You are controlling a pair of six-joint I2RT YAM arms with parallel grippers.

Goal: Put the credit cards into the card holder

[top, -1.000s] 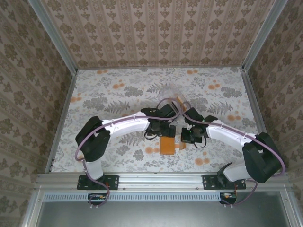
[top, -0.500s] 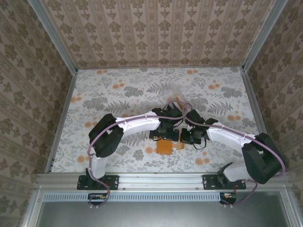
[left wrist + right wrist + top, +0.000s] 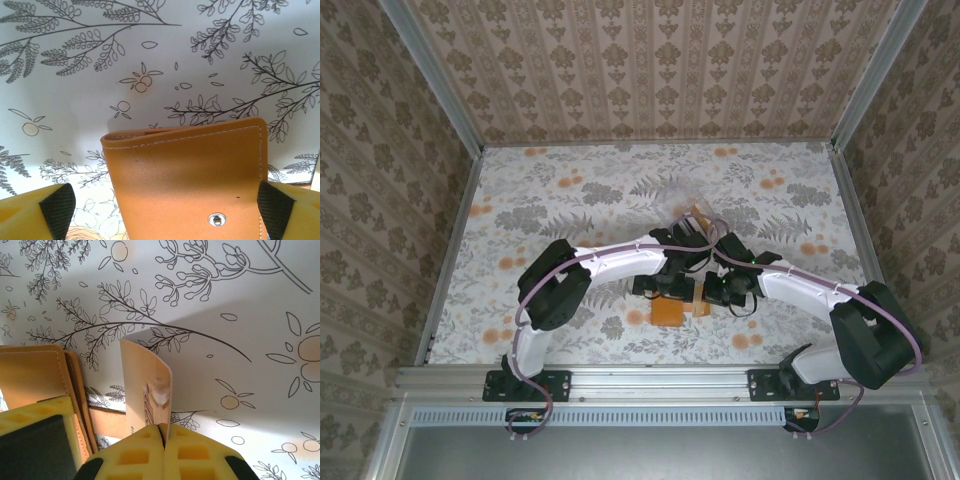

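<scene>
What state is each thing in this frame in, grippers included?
holder: folded, flat on the table.
card: held on edge, outside the holder.
left gripper: open, one finger on either side of the holder.
right gripper: shut on the card.

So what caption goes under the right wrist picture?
Right gripper pinches a thin yellowish plastic card beside the flat orange leather card holder.
</scene>
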